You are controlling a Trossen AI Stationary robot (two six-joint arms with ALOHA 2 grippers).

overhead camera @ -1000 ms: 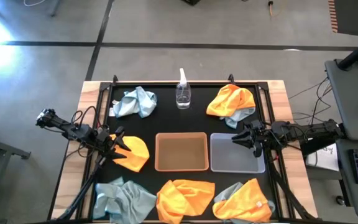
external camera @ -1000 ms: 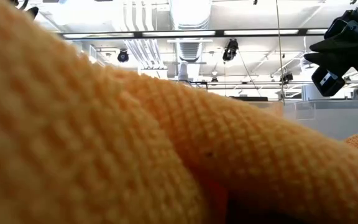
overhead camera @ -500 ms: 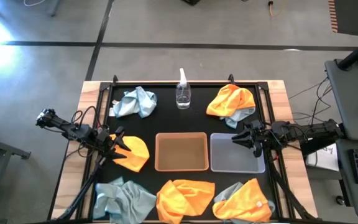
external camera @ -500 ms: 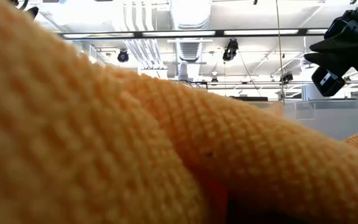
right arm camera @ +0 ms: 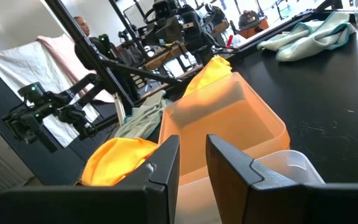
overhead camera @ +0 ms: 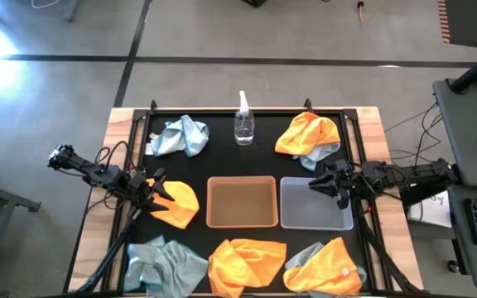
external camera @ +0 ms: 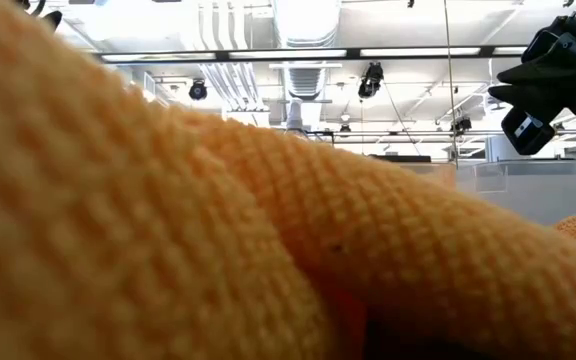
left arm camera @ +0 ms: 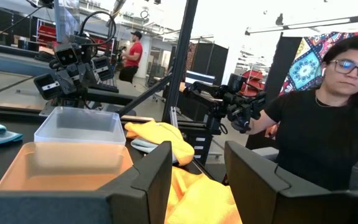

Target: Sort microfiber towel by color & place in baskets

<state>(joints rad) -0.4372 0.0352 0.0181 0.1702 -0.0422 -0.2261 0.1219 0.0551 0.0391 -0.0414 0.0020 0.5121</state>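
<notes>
My left gripper (overhead camera: 161, 196) (left arm camera: 197, 155) is open at the left edge of an orange towel (overhead camera: 180, 204) (left arm camera: 199, 198) lying left of the tan basket (overhead camera: 241, 201). My right gripper (overhead camera: 320, 185) (right arm camera: 193, 149) is open above the far right part of the translucent grey basket (overhead camera: 313, 205), touching nothing. Other towels lie crumpled on the black mat: pale blue at far left (overhead camera: 180, 135), orange over pale blue at far right (overhead camera: 306, 135), pale blue at near left (overhead camera: 163, 263), orange at near middle (overhead camera: 245, 263), orange over pale blue at near right (overhead camera: 325, 266). Both baskets hold nothing. My left gripper stands open, level, at the left edge of the orange towel (left arm camera: 191, 186), which lies flat on the mat below and between the fingers. Whether the fingers touch the cloth, I cannot tell.
A small clear spray bottle (overhead camera: 243, 124) stands at the far middle of the mat. An orange towel (external camera: 168, 230) fills most of the low view, with my right gripper (external camera: 543, 85) at its upper right. A seated person (left arm camera: 328, 118) shows beyond the table.
</notes>
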